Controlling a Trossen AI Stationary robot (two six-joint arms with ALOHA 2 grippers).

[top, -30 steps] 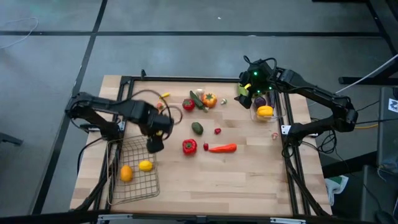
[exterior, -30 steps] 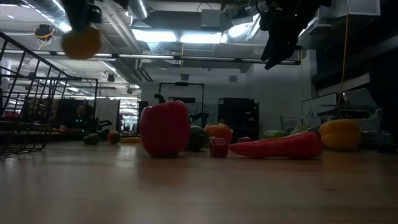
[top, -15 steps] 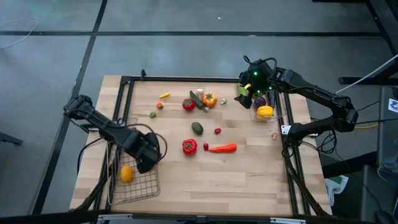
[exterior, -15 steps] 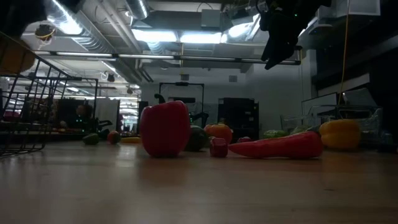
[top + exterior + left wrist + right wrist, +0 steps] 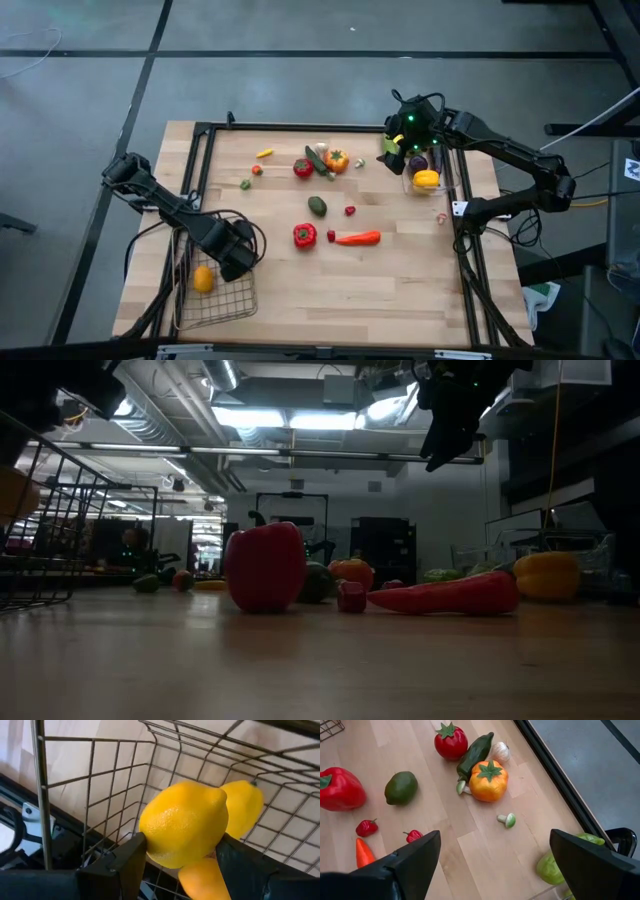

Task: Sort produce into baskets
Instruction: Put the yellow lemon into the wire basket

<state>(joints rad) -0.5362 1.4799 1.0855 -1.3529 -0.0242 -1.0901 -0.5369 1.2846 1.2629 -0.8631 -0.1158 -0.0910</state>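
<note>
My left claw (image 5: 175, 865) has dropped into the wire-mesh basket (image 5: 215, 290), still clenched on the yellow lemon (image 5: 184, 824); release next, I reckon. R claw (image 5: 490, 865) idles, spread wide.

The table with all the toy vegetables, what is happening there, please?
The robot is sorting toy produce. The left gripper is inside the wire basket, shut on a lemon; another yellow piece lies beside it in the basket. The right gripper hangs open above the clear bin near the table's right edge. The red pepper, carrot and other pieces are not yet sorted.
</note>
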